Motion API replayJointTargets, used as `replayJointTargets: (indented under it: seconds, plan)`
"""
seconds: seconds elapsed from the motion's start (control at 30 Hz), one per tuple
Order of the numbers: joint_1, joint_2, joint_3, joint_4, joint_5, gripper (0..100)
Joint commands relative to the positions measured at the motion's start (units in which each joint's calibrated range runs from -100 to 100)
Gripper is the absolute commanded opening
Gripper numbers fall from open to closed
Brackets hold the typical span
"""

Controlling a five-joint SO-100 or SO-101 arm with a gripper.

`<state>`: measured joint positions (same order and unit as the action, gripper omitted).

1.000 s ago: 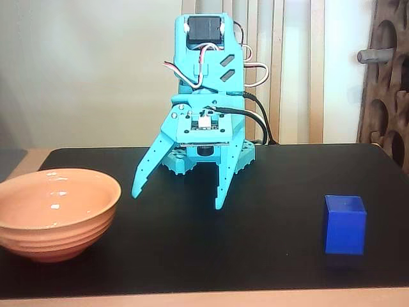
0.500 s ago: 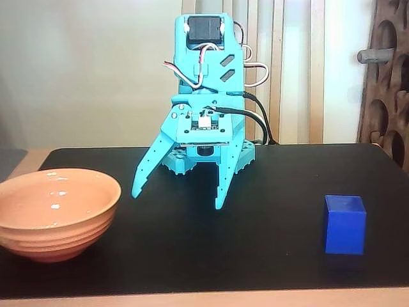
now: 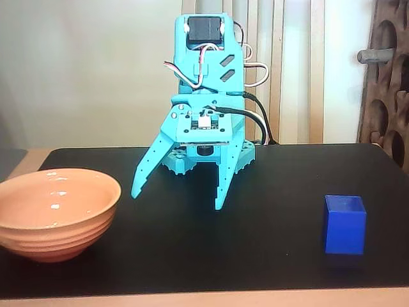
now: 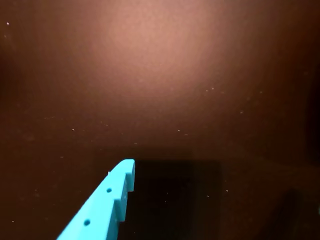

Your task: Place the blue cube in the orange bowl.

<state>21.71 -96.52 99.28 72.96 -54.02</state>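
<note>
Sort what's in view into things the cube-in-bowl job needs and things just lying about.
Needed: blue cube, on the mat at right in the fixed view; orange bowl, at left, empty; gripper, open, between them.

Just there: black mat; wooden rack behind at right.

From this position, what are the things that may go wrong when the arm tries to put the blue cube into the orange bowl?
1. The blue cube stands near the mat's front right corner; a clumsy approach by the open claw may push it off.
2. The orange bowl sits at the opposite, left side in the fixed view, so a weak grip may drop the cube during the crossing.
</note>
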Motion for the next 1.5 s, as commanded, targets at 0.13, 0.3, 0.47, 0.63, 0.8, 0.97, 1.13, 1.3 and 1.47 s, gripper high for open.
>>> replayJointTargets:
  seconds: [0.13,0.3,0.47,0.63,0.8,0.97,1.13,1.3,1.47]
  plan:
    - [0.0,12.2,-14.2,-3.6,-0.5,41]
    - [-1.0,19.0,-22.3,-3.6,-0.5,41]
    - [-2.6,25.7,-29.8,-3.5,-0.5,41]
    - [-4.3,31.5,-36.8,-2.8,-0.7,41]
    - [-8.9,36.7,-42.8,-2.8,-4.5,41]
    - [-11.6,42.1,-49.0,-2.8,-5.6,41]
    - [-15.7,47.7,-54.7,-2.8,-7.4,41]
    - [-19.4,53.3,-59.5,-2.8,-10.3,41]
    - [-22.4,57.8,-63.1,-3.5,-12.1,41]
